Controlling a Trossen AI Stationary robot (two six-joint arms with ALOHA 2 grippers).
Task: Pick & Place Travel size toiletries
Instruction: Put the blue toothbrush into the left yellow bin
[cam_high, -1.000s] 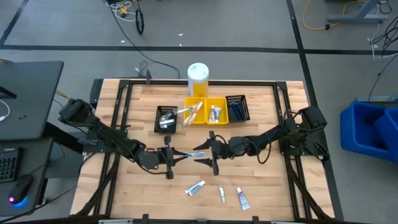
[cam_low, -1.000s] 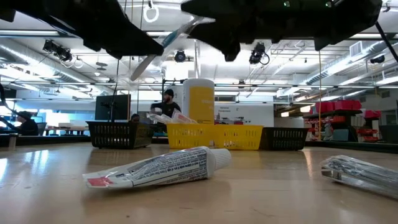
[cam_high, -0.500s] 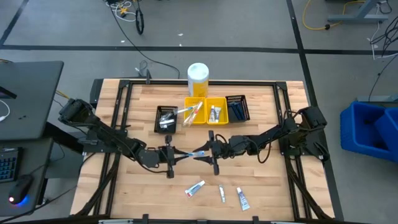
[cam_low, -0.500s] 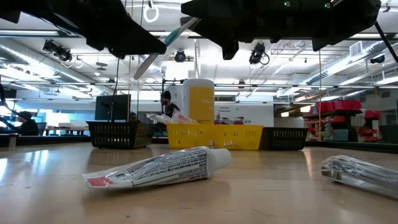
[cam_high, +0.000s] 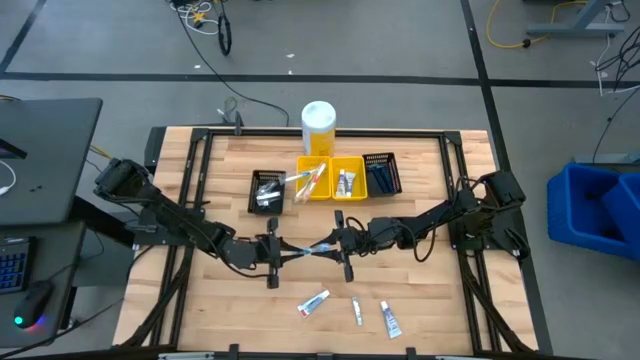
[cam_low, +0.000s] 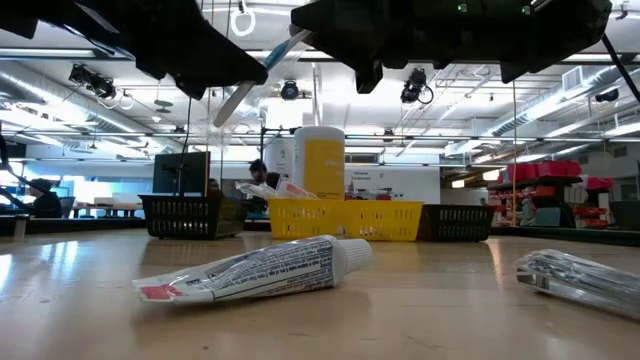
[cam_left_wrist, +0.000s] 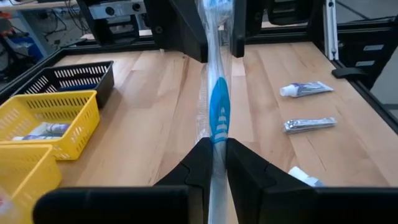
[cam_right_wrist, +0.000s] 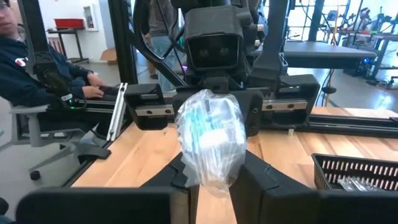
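Note:
A blue toothbrush in a clear wrapper (cam_high: 306, 250) hangs above the table's middle, between my two grippers. My left gripper (cam_high: 275, 250) is shut on one end of it and my right gripper (cam_high: 338, 247) is shut on the other. In the low view the toothbrush (cam_low: 268, 62) slants upward between the two dark grippers. Three small toothpaste tubes (cam_high: 315, 302) (cam_high: 356, 311) (cam_high: 389, 319) lie flat on the wood near the front edge. My left gripper pinches the toothbrush's handle (cam_left_wrist: 217, 144) between its two fingers, reaching level from the table's left and lying along the brush. The brush sticks out ahead of the fingers, clear of the table. My right gripper has the wrapped head end (cam_right_wrist: 210, 140) between its two fingers (cam_right_wrist: 186, 177), coming level from the table's right. The crinkled wrapper bulges above the fingers, and that end is clear of the table.
At the back stand a black bin (cam_high: 267, 190), two yellow bins (cam_high: 313, 178) (cam_high: 347, 178) and another black bin (cam_high: 382, 172), all holding items. Behind them is a white-and-yellow container (cam_high: 318, 125). People sit in the room beyond the table.
My right gripper has shut on the free end of the toothbrush. My left gripper kept holding the brush in the air throughout. The brush has stayed lifted between them.

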